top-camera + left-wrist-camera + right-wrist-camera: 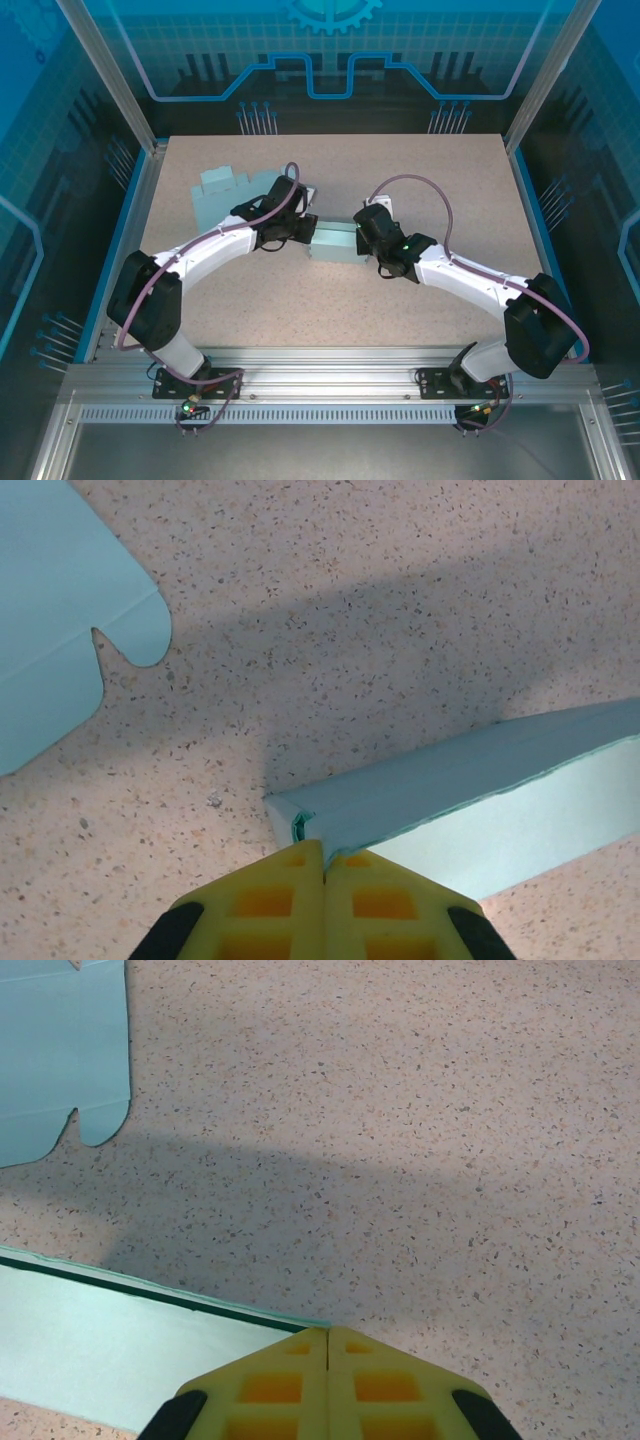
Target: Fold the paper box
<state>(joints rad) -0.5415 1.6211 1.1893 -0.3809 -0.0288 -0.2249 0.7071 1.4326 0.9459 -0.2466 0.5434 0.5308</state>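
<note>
The left pincer point(323, 858) is clenched on the left end of the paper box point(450, 780); the right pincer point(328, 1335) grips its right end.

At bottom centre we see the right gripper point(328, 1332) clamped on the paper box point(100, 1350) edge; a flat sheet point(55, 1060) lies upper left.

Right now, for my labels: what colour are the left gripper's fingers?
Yellow fingers, clearest in the left wrist view.

Bright, even light (soft broad shadows)
</note>
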